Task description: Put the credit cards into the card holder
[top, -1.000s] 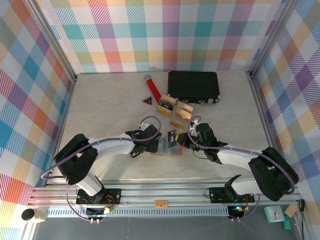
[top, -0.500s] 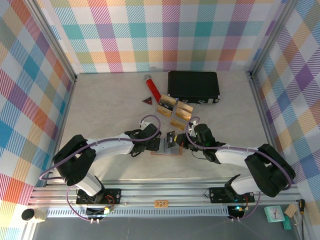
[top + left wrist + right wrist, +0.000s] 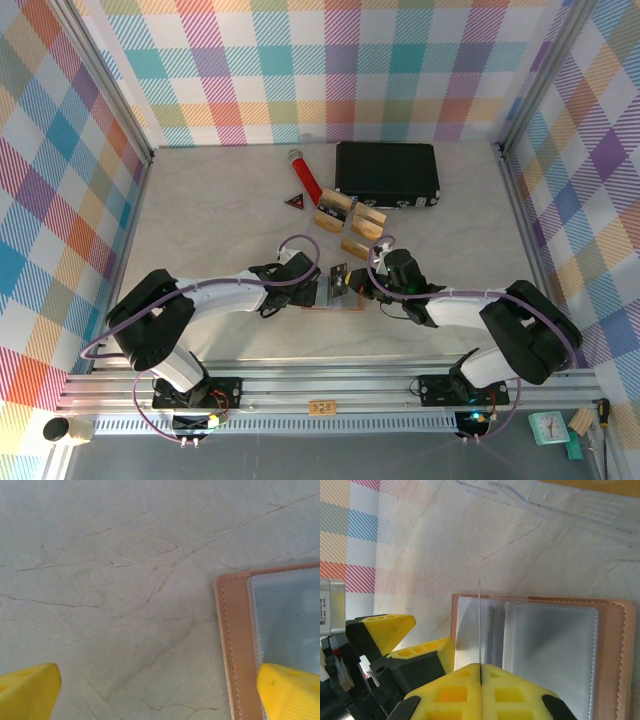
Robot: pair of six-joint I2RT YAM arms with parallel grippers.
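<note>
One pale marble-look tabletop [image 3: 200, 220], plaid walls [image 3: 300, 70] all round, black case [image 3: 387, 172] at the back. The holder [image 3: 555, 650] lies open mid-tabletop. Right tool [image 3: 481, 667] is pinched tight on a card [image 3: 479, 620], edge-on and upright over the holder's right pocket. Left tool [image 3: 160, 692] gapes wide, gripping nothing, one finger [image 3: 290, 690] over the holder's left edge.

Clear tray [image 3: 570, 505] stands close behind card holder [image 3: 615, 655].
</note>
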